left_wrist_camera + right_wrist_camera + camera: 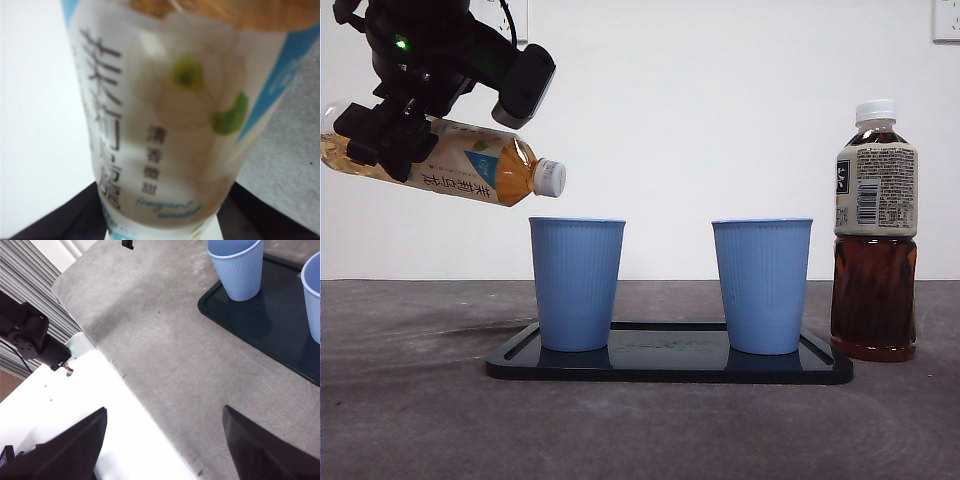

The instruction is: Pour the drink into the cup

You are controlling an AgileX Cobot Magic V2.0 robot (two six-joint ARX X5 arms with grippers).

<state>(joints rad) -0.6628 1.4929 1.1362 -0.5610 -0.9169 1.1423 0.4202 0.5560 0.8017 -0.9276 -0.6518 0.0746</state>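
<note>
A tea bottle (450,160) with a white flower label (170,115) hangs tipped almost level at the upper left of the front view. Its white cap (550,177) is on and sits just above and left of the left blue cup's (577,285) rim. My left gripper (380,135) is shut on the bottle's body, its dark jaws showing on either side in the left wrist view. A second blue cup (762,285) stands to the right on the same black tray (670,365). My right gripper (162,410) waits open, away from the tray, holding nothing.
A dark tea bottle (875,235) with a white cap stands upright just right of the tray. In the right wrist view both cups (235,267) sit on the tray (260,322), with grey tabletop between them and a white platform (75,405).
</note>
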